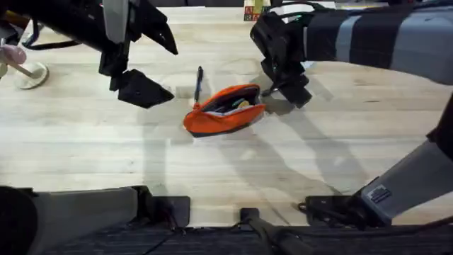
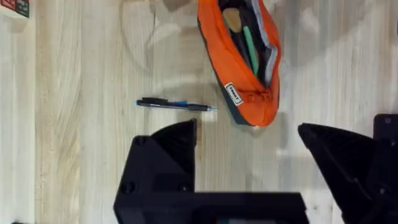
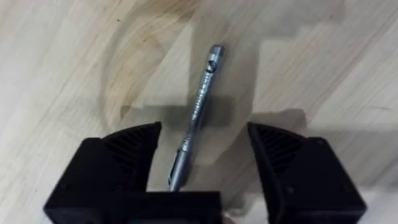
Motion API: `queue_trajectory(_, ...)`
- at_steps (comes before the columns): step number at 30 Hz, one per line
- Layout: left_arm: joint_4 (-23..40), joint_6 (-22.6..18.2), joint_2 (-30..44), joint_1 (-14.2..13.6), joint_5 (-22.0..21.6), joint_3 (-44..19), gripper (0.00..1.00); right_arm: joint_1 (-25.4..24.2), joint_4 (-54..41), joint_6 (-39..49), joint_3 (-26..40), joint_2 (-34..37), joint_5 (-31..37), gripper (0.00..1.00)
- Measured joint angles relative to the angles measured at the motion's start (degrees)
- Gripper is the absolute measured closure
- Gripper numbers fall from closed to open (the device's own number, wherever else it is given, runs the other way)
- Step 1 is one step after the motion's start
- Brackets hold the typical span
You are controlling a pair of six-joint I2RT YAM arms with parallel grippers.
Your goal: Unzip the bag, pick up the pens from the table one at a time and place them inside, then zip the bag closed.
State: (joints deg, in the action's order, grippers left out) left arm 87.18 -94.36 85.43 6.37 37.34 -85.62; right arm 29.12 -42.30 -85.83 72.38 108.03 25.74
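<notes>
The orange bag [image 1: 223, 112] lies on the table [image 1: 340, 156] near the middle, unzipped, with a green item and other things showing inside [image 2: 245, 59]. A black pen [image 1: 199, 83] lies just beyond the bag's left end [image 2: 176, 105]. My left gripper [image 1: 152, 65] hovers open to the left of this pen [image 2: 249, 146], holding nothing. A silver-grey pen [image 3: 196, 112] lies on the wood right of the bag. My right gripper [image 1: 287, 83] stands open over it, one finger on each side of the pen's near end [image 3: 202, 149].
A white round object [image 1: 28, 74] sits at the table's far left edge. A small coloured box [image 1: 253, 10] stands at the back centre. The near half of the table is bare wood, with the arm bases along its front edge.
</notes>
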Motion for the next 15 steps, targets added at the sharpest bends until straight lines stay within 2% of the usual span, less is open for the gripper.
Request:
queue_trajectory(6, 0.0, 0.0, 0.0, 0.0, 0.0, 0.0, 0.006, 0.0, -0.9, 0.1, 0.0, 0.0, 0.0, 0.357)
queue_trajectory(12, 0.0, 0.0, 0.0, 0.0, 0.0, 0.0, 0.006, 0.0, -1.9, 0.2, 0.0, 0.1, 0.0, 0.442)
queue_trajectory(15, 0.0, 0.0, 0.0, 0.0, 0.0, 0.0, 0.006, 0.0, -2.8, 0.2, 0.0, 0.1, 0.0, 0.706)
